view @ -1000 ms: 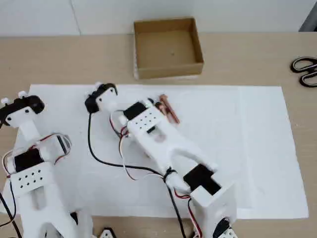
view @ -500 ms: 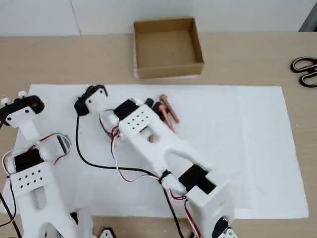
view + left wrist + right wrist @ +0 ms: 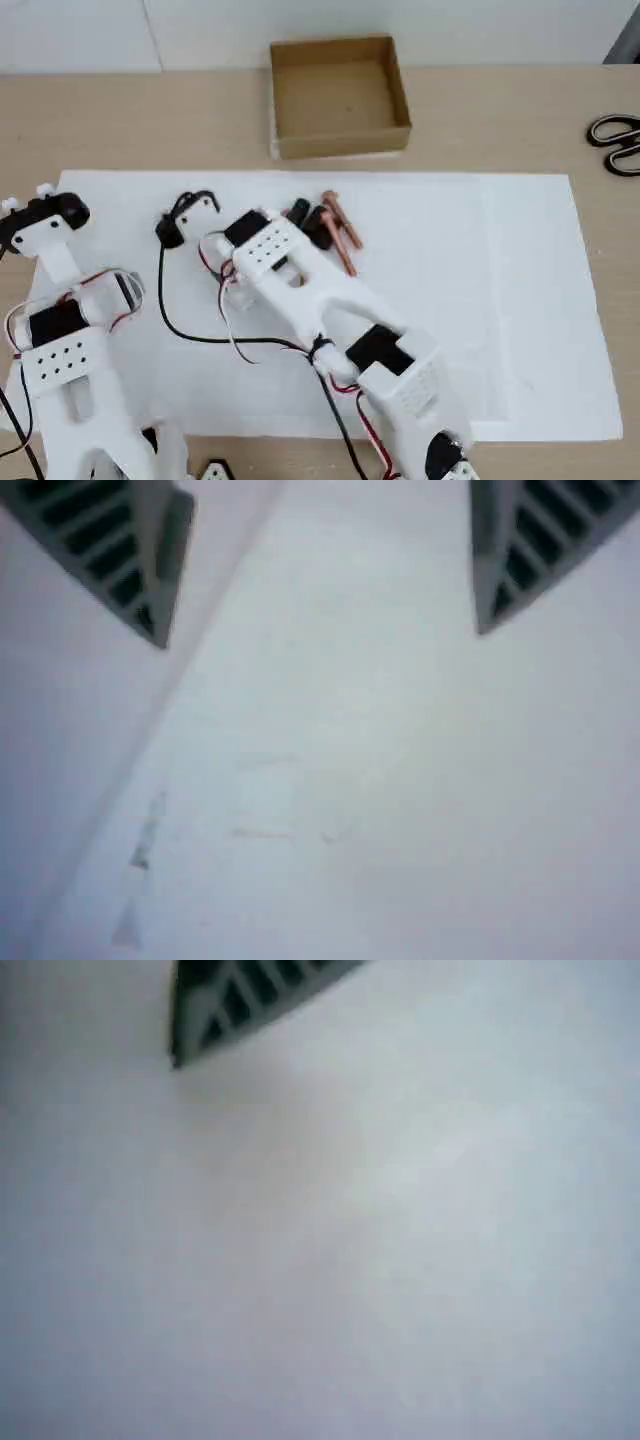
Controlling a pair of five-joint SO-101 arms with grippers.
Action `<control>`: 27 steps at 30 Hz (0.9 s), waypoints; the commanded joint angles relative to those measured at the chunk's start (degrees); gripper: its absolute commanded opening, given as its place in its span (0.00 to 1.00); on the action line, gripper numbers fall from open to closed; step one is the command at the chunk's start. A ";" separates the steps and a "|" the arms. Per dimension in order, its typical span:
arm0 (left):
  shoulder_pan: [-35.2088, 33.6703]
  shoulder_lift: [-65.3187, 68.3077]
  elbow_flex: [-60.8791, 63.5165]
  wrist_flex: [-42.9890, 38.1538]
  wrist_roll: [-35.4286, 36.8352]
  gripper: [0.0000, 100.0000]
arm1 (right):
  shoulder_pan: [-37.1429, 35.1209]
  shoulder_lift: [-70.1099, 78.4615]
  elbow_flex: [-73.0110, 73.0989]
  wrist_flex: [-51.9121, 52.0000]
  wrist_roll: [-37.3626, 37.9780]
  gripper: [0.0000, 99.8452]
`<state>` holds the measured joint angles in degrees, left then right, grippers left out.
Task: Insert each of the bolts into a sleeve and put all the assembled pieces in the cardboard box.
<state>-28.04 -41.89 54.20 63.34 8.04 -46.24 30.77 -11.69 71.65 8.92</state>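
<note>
Work surface: tan wooden table (image 3: 100, 120), covered across the middle by a large white paper sheet (image 3: 500, 300).

Open-topped brown cardboard box (image 3: 340, 140): on the bare table just beyond the far edge of the sheet, near the centre, well apart from both grippers.

Copper-coloured metal bolts (image 3: 345, 228): lying flat in a small cluster on the sheet, in its far half and nearer the box than the arm bases. Angled roughly parallel to one another, heads toward the box. Sleeves not distinguishable from bolts in the high view. All pieces outside the box.

Right gripper (image 3: 310, 217): low over the sheet, well away from the bolt cluster, on the side toward the left arm. No contact with the nearest bolt. Grip state: cannot tell, whether released or clenched. Right arm body stretched diagonally from the near edge of the table across the sheet. Black cable looped on the sheet beside the wrist.

Left gripper (image 3: 320, 635): released, jaws spread wide with plain white sheet between them, grasping nothing. In the high view, positioned at the left margin of the sheet, well apart from the bolts and the box.

Black-handled scissors (image 3: 615, 140): on the bare table at the right edge, off the sheet.
</note>
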 commanded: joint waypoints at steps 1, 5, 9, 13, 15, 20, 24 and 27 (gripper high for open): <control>-0.35 0.00 -0.22 -1.23 0.26 0.19 | -0.22 0.48 -1.93 -1.98 -0.44 0.26; -0.35 0.00 -0.22 -1.23 0.26 0.19 | 0.04 0.13 -2.02 -1.98 -0.09 0.22; -0.35 0.00 -0.22 -1.23 0.26 0.19 | 0.04 0.48 -3.78 -1.54 0.00 0.14; -0.35 0.00 -0.22 -1.23 0.26 0.19 | 0.66 0.40 -3.78 -1.98 0.00 0.12; -0.35 0.00 0.13 -1.32 0.26 0.19 | 1.36 0.57 -3.78 -1.98 0.00 0.11; -0.35 -0.09 1.36 -2.02 0.26 0.19 | 2.86 0.13 -3.87 -1.80 0.00 0.11; -0.26 -0.26 1.80 -2.29 0.26 0.19 | 3.56 0.13 -6.33 0.22 0.00 0.01; -0.26 -0.26 1.80 -2.29 0.26 0.19 | 4.09 0.13 -7.21 0.66 0.00 0.01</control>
<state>-28.04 -41.80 56.22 62.29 7.87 -42.29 31.47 -15.91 72.09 8.84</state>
